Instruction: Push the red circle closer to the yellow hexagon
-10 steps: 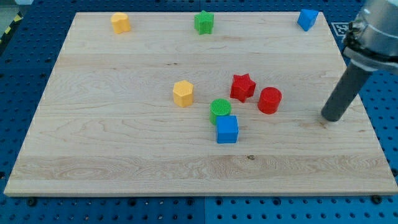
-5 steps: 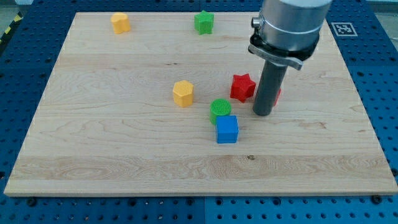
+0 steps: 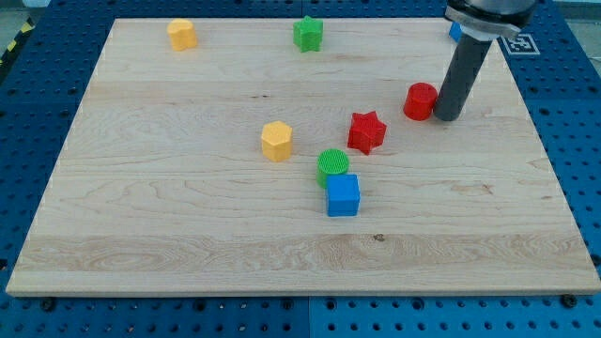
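Note:
The red circle (image 3: 420, 100) lies right of the board's middle, toward the view's top. My tip (image 3: 447, 117) rests on the board against the circle's right side. The yellow hexagon (image 3: 277, 140) sits near the board's middle, well to the left of and below the circle. A red star (image 3: 367, 131) lies between them, just below-left of the circle.
A green circle (image 3: 332, 165) and a blue cube (image 3: 343, 194) touch each other below the red star. A second yellow block (image 3: 182, 34) and a green star (image 3: 307, 33) sit along the top edge. A blue block (image 3: 454, 31) at the top right is partly hidden by the rod.
The rod swept in from the right, passed by the red circle, then moved up. The red circle has shifted up and slightly right, away from the yellow hexagon. Other blocks stayed put.

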Tool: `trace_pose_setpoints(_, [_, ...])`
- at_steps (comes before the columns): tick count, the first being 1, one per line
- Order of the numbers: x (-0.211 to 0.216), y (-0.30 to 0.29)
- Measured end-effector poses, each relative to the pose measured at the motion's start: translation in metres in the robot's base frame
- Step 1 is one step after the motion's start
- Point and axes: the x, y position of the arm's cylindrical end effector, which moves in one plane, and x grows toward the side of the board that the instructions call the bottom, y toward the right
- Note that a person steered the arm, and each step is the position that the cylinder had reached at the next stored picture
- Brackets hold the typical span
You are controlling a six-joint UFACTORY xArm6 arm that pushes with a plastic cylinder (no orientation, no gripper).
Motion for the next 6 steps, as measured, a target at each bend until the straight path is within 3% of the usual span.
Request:
trace_pose_setpoints(2, [-0.022, -0.074])
trace_pose_setpoints(4, [-0.043, -0.076])
trace_pose_setpoints(6, [-0.043, -0.161])
